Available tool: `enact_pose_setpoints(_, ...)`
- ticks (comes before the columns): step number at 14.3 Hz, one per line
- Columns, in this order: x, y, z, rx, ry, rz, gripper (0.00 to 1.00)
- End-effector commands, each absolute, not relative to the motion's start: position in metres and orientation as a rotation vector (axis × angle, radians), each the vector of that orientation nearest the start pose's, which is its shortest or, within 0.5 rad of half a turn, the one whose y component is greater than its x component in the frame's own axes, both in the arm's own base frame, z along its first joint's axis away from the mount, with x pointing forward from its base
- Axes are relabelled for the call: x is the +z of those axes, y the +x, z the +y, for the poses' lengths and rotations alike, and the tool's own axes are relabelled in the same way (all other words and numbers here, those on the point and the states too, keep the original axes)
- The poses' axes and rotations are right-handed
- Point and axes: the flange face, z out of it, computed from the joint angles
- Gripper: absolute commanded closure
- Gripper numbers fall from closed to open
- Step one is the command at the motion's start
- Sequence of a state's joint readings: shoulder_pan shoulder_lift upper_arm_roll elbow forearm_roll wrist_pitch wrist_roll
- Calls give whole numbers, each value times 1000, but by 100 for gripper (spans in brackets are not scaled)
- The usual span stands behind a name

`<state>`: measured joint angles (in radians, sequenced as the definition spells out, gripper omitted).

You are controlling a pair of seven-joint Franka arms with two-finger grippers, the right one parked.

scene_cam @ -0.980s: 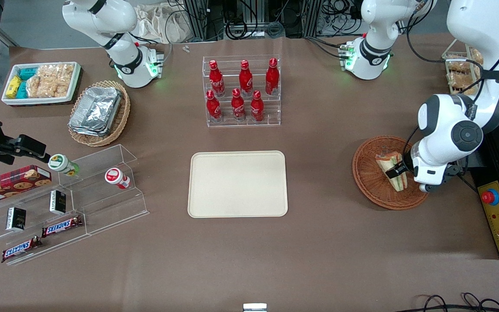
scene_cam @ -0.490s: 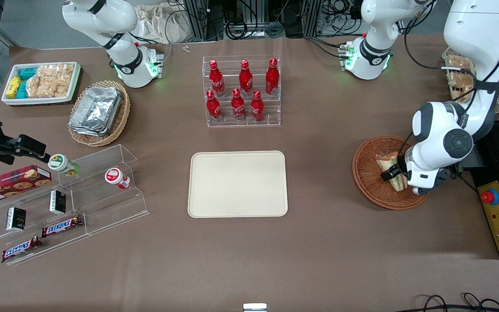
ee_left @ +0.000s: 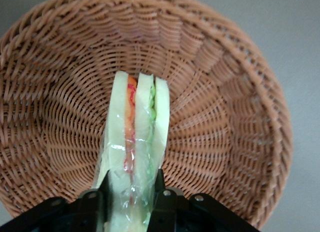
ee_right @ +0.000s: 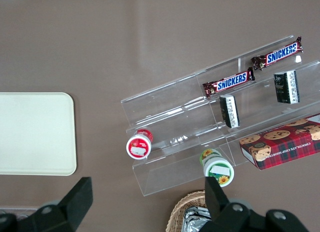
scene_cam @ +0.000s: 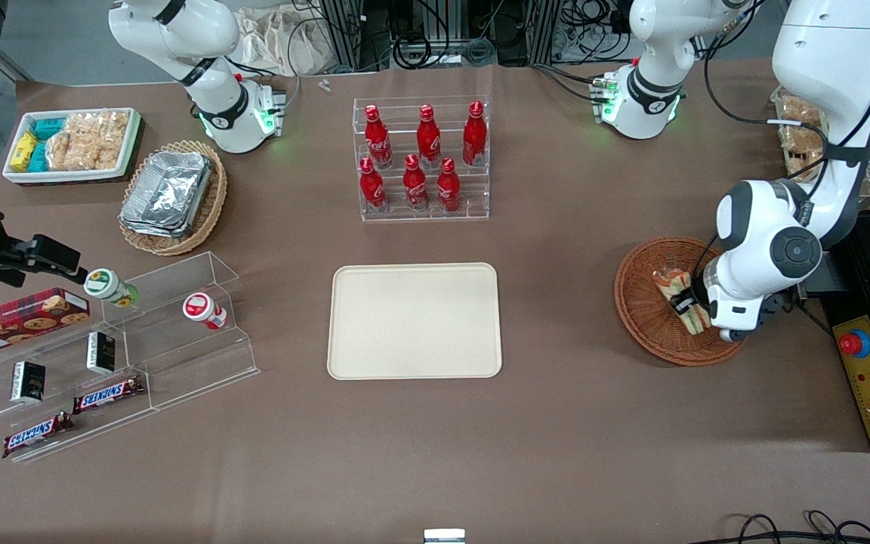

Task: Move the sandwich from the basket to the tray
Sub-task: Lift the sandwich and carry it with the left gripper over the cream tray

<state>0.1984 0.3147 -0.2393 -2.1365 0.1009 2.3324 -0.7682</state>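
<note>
The sandwich (scene_cam: 675, 290) is a clear-wrapped white wedge with red and green filling; it stands on edge in the round reddish-brown basket (scene_cam: 643, 313) toward the working arm's end of the table. My left gripper (scene_cam: 686, 304) is in the basket and shut on the sandwich. In the left wrist view the sandwich (ee_left: 135, 137) is pinched between the two black fingers (ee_left: 159, 184) of the gripper (ee_left: 131, 189), with the basket (ee_left: 225, 132) weave all round it. The cream-beige tray (scene_cam: 414, 319) lies flat at the table's middle and also shows in the right wrist view (ee_right: 35, 133).
A clear rack of red bottles (scene_cam: 423, 159) stands farther from the front camera than the tray. A yellow control box with a red button (scene_cam: 867, 370) lies beside the basket. A tan oval basket of foil containers (scene_cam: 173, 196) and a clear snack shelf (scene_cam: 114, 355) lie toward the parked arm's end.
The gripper has closed onto the sandwich and turned it from lying tilted to standing more on edge. The arm's wrist has shifted slightly toward the tray.
</note>
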Motion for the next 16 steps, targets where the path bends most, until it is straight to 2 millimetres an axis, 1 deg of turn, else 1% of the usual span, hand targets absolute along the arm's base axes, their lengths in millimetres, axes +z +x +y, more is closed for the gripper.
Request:
enact_pose_setpoints(1,285,578,-24,135,-2906,-1063,100)
enact_pose_setpoints(3,322,591,-20,235,-2865,-1025,100)
enact_pose_setpoints(4,345,600,-20,263,-2849,-1024,100)
enact_pose_setpoints(5,367,606,-23,282,-2853,-992,100)
enact_pose_setpoints(6,391,612,-23,298,-2867,-945,100)
enact_pose_setpoints(8,438,618,-23,339,-2878,-891,100)
enact_pose_setpoints(9,461,619,-30,353,-2888,-877,100)
enact_pose_setpoints(11,506,625,-48,327,-2983,-854,100)
enact_pose_setpoints(12,518,624,-61,335,-3022,-839,100)
enact_pose_setpoints(13,529,621,-79,347,-3056,-801,100)
enact_pose_setpoints(14,535,619,-97,348,-3080,-773,100)
enact_pose_setpoints(15,535,616,-118,356,-3114,-696,100)
enact_pose_setpoints(16,530,614,-142,369,-3144,-613,100)
